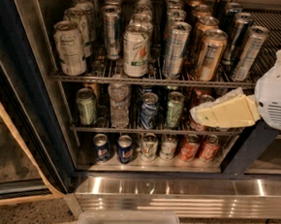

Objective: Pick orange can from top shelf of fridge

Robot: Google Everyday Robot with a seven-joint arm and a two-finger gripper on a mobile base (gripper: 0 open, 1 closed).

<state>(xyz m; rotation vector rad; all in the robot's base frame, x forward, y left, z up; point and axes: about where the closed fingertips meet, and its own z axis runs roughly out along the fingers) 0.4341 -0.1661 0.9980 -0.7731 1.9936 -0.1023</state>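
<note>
The orange can (208, 53) stands upright at the front right of the top shelf (109, 79) of the fridge (173, 192), its white label panel facing out. More cans of the same colour stand in a row behind it. My gripper (197, 114), cream-coloured on a white arm, hangs in front of the middle rack at the right. It is below the orange can, apart from it, and holds nothing.
On the top shelf a green-and-white soda can (135, 50) and tall silver cans (174, 48) flank the orange can. The lower racks hold mixed cans and a water bottle (119, 102). The open glass door (12, 138) is at left, a clear plastic bin (129, 223) on the floor.
</note>
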